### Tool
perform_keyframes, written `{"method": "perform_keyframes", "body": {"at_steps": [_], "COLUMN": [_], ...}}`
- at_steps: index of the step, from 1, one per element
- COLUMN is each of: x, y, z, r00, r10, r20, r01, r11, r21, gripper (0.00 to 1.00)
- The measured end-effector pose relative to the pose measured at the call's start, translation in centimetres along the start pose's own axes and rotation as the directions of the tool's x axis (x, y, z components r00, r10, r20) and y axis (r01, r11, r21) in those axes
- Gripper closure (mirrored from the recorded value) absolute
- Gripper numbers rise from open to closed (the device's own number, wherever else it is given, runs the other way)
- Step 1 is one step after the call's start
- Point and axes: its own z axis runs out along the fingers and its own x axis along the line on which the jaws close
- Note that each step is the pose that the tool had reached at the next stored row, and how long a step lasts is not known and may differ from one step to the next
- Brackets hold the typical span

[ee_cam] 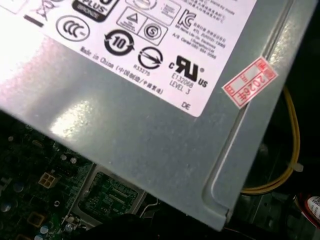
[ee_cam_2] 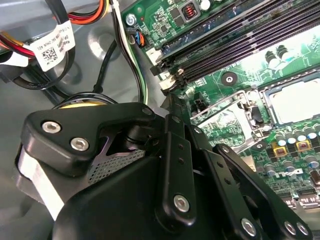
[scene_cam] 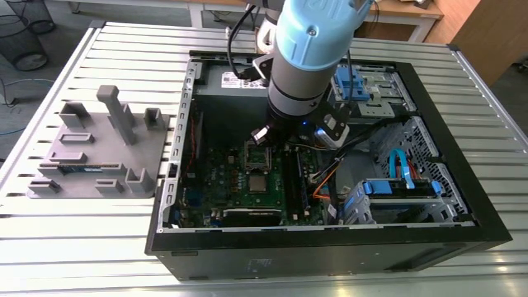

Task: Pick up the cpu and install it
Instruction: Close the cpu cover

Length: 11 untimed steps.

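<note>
1. Nearest to us is the gripper (scene_cam: pixel 266 136), hanging low inside the open computer case (scene_cam: pixel 330 250) over the motherboard (ee_cam_2: pixel 240 80). In the second wrist view its black linkage partly covers the tip, but the claw is clenched, and we see nothing carried in it.
2. Just beyond the tip stands the hinged socket frame (ee_cam_2: pixel 225 120), swung up and open, with bare green board showing through it.
3. Beside that frame lies the cpu (ee_cam_2: pixel 295 100), a flat silvery-grey square sitting level inside the socket surround. In the exterior view it sits a little nearer the case's front than the gripper. We cannot say whether it is fully seated.
4. We judge that the pick and the placing are done, and that the step in hand is the securing. The chip lies in place and the frame is not yet closed over it.
5. By our judgement, any move here calls for a small, steady motion. The gripper has to stay clear of the chip's top and of the memory slots (ee_cam_2: pixel 235 40) close alongside.
6. Further off, the grey power supply (ee_cam: pixel 150 140) stands at the case's far wall, with yellow wires (ee_cam: pixel 292 150) running beside it.
7. Farthest, on the exterior view's left, the grey holder tray (scene_cam: pixel 91 158) rests on the slatted table (scene_cam: pixel 83 247), right beside the case.
</note>
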Motion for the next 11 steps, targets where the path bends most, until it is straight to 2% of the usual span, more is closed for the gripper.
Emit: {"method": "perform_keyframes", "body": {"at_steps": [4,11], "x": [-0.01,0.39], "y": [0.1,0.32], "z": [0.12,0.17], "r00": [1.0,1.0], "r10": [0.0,0.0], "r20": [0.0002,0.0017], "r01": [0.0,0.0], "r11": [1.0,1.0], "r21": [0.0002,0.001], "gripper": [0.89,0.89]}}
